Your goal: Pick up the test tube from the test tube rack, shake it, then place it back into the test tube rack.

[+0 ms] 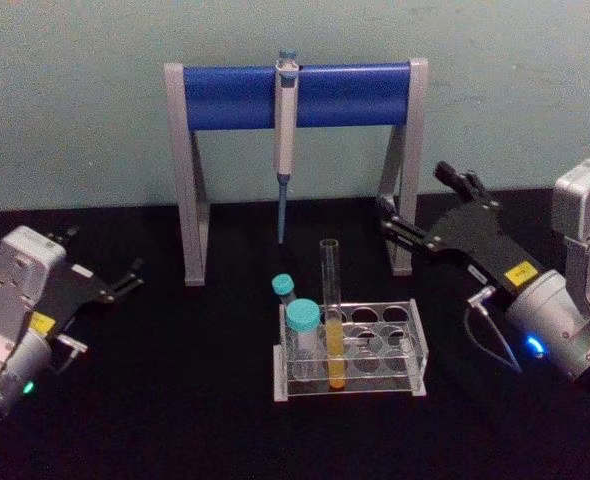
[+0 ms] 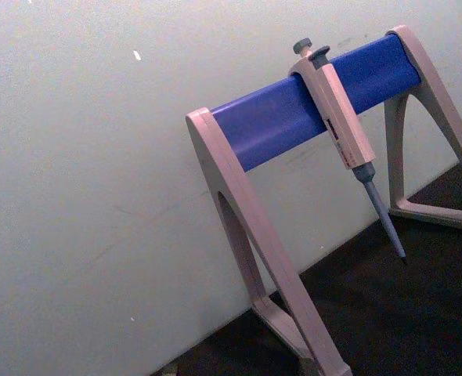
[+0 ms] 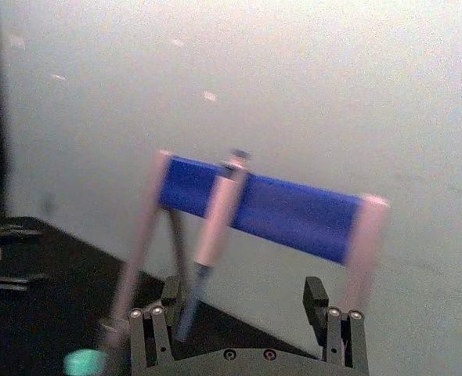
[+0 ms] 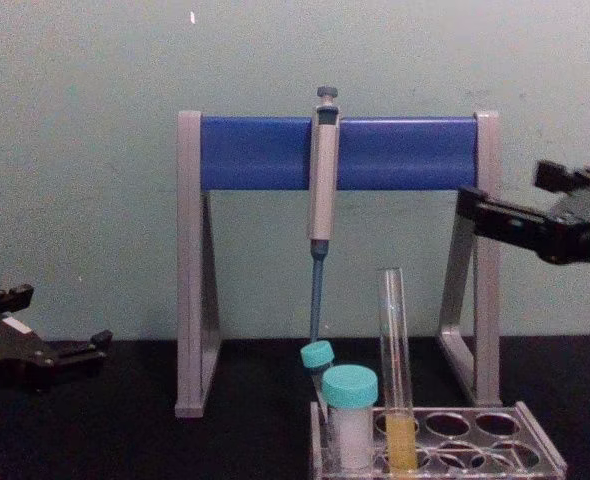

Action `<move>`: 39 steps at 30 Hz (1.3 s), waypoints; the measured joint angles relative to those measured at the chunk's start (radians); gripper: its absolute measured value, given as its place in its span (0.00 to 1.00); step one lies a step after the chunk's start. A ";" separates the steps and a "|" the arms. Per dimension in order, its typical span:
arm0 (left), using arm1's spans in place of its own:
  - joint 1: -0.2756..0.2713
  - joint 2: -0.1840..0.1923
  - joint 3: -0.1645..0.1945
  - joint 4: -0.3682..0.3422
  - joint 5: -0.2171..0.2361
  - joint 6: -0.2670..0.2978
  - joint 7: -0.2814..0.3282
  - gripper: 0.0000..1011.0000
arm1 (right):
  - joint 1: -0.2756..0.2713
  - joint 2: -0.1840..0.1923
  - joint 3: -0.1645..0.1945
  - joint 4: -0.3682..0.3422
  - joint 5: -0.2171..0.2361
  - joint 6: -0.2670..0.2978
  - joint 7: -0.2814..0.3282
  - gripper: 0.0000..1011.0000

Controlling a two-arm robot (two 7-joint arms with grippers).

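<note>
The test tube [image 1: 331, 315] stands upright in a front hole of the test tube rack [image 1: 415, 352] at mid-desk, its yellow-orange liquid settled low, its bare upper length free to be gripped. The right claw [image 1: 423, 207] hangs spread and empty beside the pipette stand [image 1: 190, 180], apparently poised to reach in. The left claw [image 1: 115, 272] sits open and idle far left.

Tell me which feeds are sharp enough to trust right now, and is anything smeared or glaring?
Head view: sharp; the test tube stands clear in the test tube rack, with blue and green lamp glows on the arms. Chest view: clean, evenly lit. Left wrist view: crisp on the pipette. Right wrist view: smeared, the pipette stand streaky beyond the open right gripper.
</note>
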 joint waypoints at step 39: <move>0.000 0.000 0.000 0.000 0.000 0.000 0.000 0.99 | -0.129 -0.169 0.108 0.179 -0.144 0.120 -0.219 0.99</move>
